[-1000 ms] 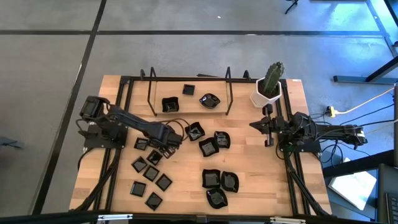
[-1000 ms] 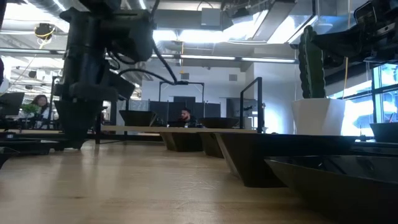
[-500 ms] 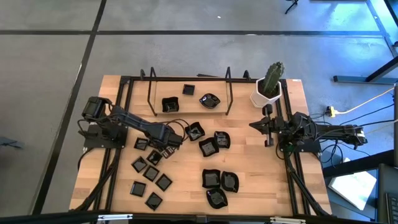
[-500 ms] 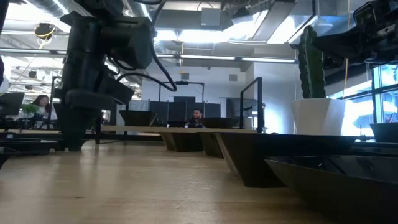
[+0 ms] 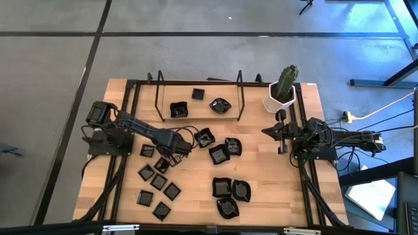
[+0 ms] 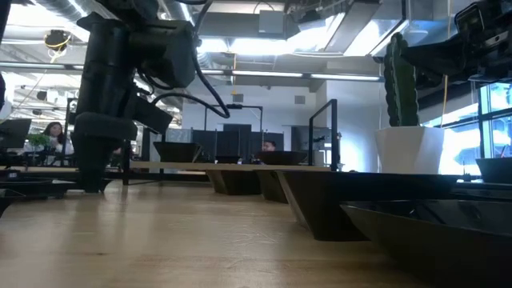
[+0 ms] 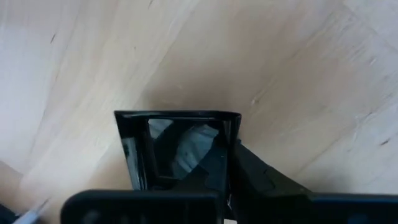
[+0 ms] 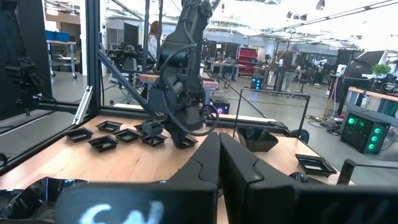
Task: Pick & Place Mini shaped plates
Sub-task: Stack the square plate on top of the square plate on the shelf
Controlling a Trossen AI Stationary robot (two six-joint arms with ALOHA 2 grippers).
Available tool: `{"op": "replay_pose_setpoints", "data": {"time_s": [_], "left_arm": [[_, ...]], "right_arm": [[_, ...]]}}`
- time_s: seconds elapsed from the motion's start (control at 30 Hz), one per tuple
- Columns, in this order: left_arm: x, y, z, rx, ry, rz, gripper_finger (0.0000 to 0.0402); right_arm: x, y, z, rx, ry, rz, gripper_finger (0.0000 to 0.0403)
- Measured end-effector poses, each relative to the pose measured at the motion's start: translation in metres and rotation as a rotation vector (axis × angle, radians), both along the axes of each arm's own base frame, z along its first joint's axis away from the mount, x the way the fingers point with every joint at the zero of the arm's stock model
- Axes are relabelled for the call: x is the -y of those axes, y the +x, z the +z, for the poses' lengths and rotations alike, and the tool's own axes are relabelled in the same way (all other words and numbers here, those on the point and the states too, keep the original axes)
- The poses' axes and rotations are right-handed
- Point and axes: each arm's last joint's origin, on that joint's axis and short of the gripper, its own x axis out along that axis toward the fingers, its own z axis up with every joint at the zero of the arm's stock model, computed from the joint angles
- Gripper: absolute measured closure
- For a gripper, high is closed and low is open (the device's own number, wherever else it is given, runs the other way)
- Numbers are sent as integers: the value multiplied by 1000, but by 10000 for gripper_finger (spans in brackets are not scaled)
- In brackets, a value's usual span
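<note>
Pale wooden tabletop (image 5: pixel 261 176) strewn with glossy black mini plates. The left hand (image 5: pixel 175 156), lowered at the left cluster, pinches a small flat square black plate (image 7: pixel 177 146) between its fingers. The right hand (image 5: pixel 282 138) rests apart, fingers pressed together.

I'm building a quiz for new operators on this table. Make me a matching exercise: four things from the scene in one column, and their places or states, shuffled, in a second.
Things
1. left gripper
2. right gripper
3. white cactus pot
4. black metal rack

Places or states
A. at the table's far right corner, holding a green cactus
B. shut on a small square plate among the plates on the table's left side
C. at the table's far edge, with three plates between its uprights
D. shut and holding nothing, waiting at the table's right side

Pairs: 1-B, 2-D, 3-A, 4-C
</note>
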Motion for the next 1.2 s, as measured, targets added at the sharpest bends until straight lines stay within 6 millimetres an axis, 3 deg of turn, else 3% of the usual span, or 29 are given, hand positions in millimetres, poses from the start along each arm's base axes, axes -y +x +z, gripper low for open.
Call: {"op": "replay_pose_setpoints", "data": {"time_s": [0.33,0.63,1.2], "left_arm": [[12,11,32,96,50,-118,398],[31,-1,56,174,75,-343,398],[74,-19,60,199,92,-559,398]], "right_arm": [[0,0,0,0,0,0,397],[-1,0,-4,-37,4,18,397],[0,0,-3,-29,4,17,397]]}}
